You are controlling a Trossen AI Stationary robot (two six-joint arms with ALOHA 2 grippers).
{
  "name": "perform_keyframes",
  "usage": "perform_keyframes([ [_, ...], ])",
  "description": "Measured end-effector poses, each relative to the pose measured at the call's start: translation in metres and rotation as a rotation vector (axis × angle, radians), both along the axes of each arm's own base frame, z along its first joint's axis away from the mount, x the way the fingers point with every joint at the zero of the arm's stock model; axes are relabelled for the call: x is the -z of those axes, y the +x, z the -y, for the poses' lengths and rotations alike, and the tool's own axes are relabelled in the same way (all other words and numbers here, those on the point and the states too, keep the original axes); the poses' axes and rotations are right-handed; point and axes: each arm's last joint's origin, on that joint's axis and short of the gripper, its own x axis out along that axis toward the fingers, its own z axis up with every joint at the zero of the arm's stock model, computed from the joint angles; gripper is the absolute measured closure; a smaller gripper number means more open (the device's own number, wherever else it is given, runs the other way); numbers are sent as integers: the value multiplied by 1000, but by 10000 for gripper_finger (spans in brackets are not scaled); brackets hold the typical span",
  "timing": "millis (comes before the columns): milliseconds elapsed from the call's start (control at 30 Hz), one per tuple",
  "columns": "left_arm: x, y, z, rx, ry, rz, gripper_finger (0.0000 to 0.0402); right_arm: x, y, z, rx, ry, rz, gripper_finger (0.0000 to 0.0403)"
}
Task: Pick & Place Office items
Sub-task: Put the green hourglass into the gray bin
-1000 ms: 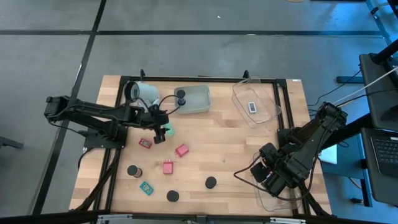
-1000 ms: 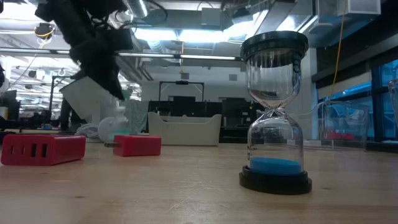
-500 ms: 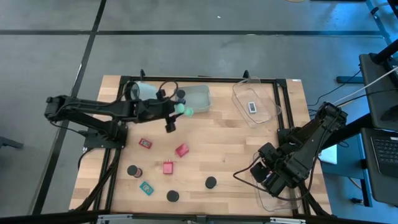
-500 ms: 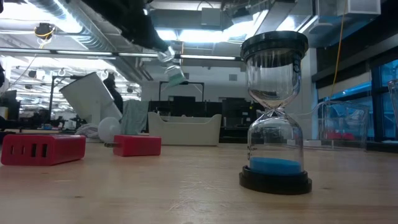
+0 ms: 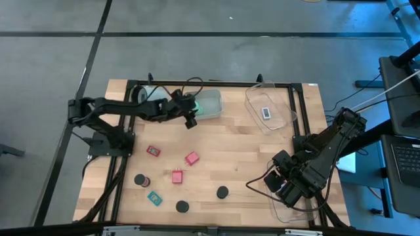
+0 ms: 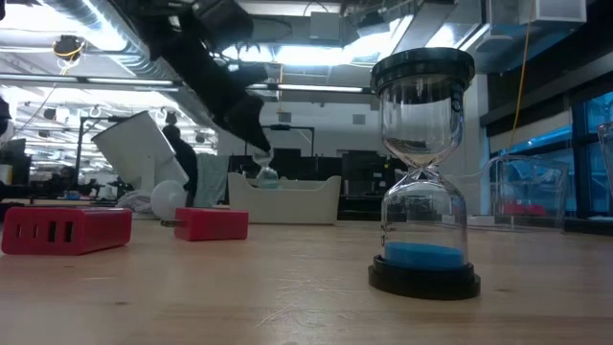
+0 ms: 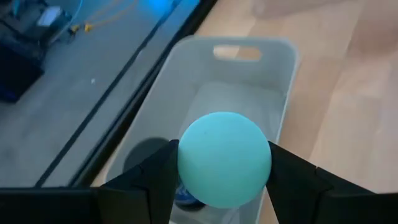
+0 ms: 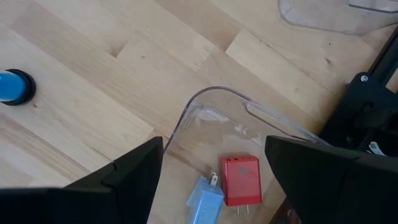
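My left gripper (image 5: pixel 191 111) is shut on a small sand timer with pale green ends (image 7: pixel 224 158) and hangs over the grey tray (image 5: pixel 209 105) at the table's far side. In the low view the timer (image 6: pixel 267 174) sits just above the tray's rim (image 6: pixel 287 187). A black cap with a blue end (image 7: pixel 181 194) lies inside that tray. Red blocks (image 5: pixel 191 158), black round caps (image 5: pixel 222 192) and a teal rectangle (image 5: pixel 155 197) lie on the wood. My right gripper (image 5: pixel 289 187) waits open at the near right corner, over a clear tray (image 8: pixel 211 118). My left gripper pinches the green timer (image 7: pixel 205 155) between its two fingers (image 7: pixel 158 180), one on each side across its middle. The fingers slant down from the table's left. The timer is lifted clear, above the inside of the grey tray.
A white cup-like cylinder (image 5: pixel 147 96) lies left of the grey tray. A second clear tray (image 5: pixel 269 108) at the far right holds a small pale item. The near-right clear tray holds a red block (image 8: pixel 241 180) and a pale blue one (image 8: pixel 205 202). An hourglass (image 6: pixel 421 172) stands close to the low camera.
My left gripper has lifted the green sand timer off the table and carried it toward the far edge and to the right, up over the grey tray. In the last half second it has come down toward the tray. The fingers have stayed shut on the timer.
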Motion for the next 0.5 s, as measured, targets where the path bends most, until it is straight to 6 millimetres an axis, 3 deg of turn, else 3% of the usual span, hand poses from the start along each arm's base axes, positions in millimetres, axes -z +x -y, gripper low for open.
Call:
perform_keyframes([
  [500, 13, -5, -1, 7, -72, -101, 201, 0, 1, 1, -33, -28, 17, 117],
])
